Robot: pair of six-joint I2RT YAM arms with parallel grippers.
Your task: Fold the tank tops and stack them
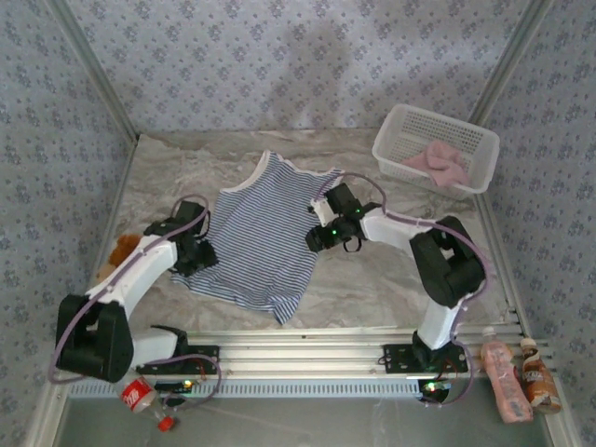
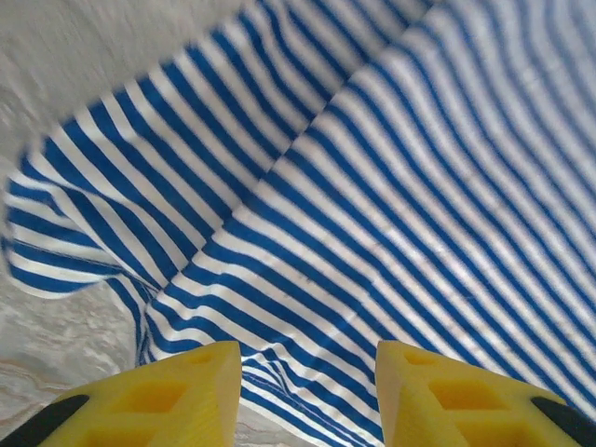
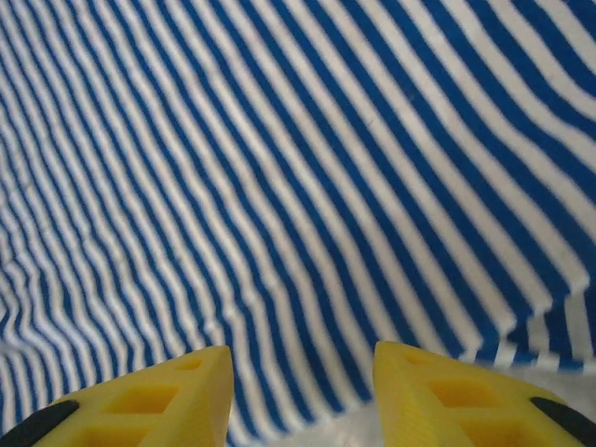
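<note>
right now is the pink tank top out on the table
No, the pink tank top sits bunched inside the white basket at the far right corner.

striped tank top [image 1: 256, 237], centre of frame: thin navy-and-white stripes, white trim at neck and armholes; reads brighter blue on white in both wrist views. pink tank top [image 1: 438, 165], upper right: plain dusty pink, lying in a white lattice basket [image 1: 384, 140]. table [image 1: 372, 279]: marbled beige-grey. walls [image 1: 279, 56]: pale blue-grey, small repeating floral print. left gripper [image 2: 307, 372] and right gripper [image 3: 303, 377]: yellow fingers, black at the outer corners. arms [image 1: 140, 270]: white with black joints.
</note>
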